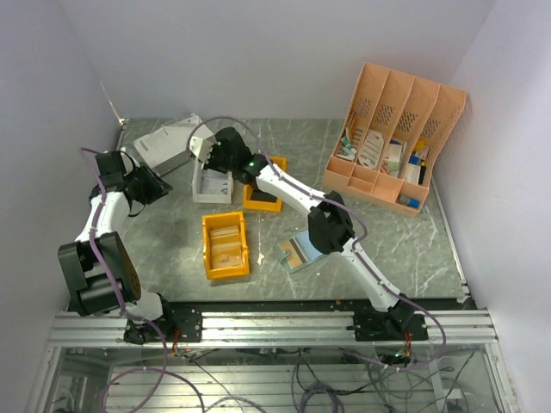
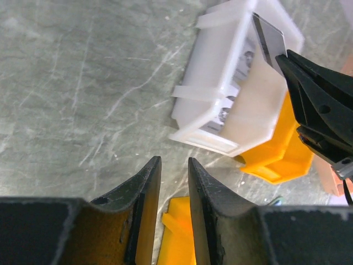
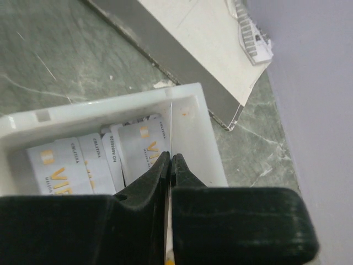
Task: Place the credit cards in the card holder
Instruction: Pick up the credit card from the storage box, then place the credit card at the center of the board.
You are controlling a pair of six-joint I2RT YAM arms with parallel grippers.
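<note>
The white bin (image 1: pixel 211 185) holds several silver credit cards (image 3: pixel 138 152). My right gripper (image 1: pixel 209 151) is above the bin and is shut on one card (image 3: pixel 171 124), seen edge-on and standing upright between the fingertips (image 3: pixel 163 165). In the left wrist view the same card (image 2: pixel 270 38) sticks up from the right gripper (image 2: pixel 287 58) over the bin (image 2: pixel 231 99). The card holder (image 1: pixel 295 252) lies open on the table beside the right arm's elbow, its light blue inside showing. My left gripper (image 1: pixel 160 186) (image 2: pixel 172 165) hovers left of the bin, slightly open and empty.
A yellow bin (image 1: pixel 225 245) with tan cards sits at the front, and another yellow bin (image 1: pixel 263 198) sits right of the white bin. A peach desk organiser (image 1: pixel 396 138) stands back right. A flat grey-white box (image 1: pixel 164 142) lies back left. Walls close the sides.
</note>
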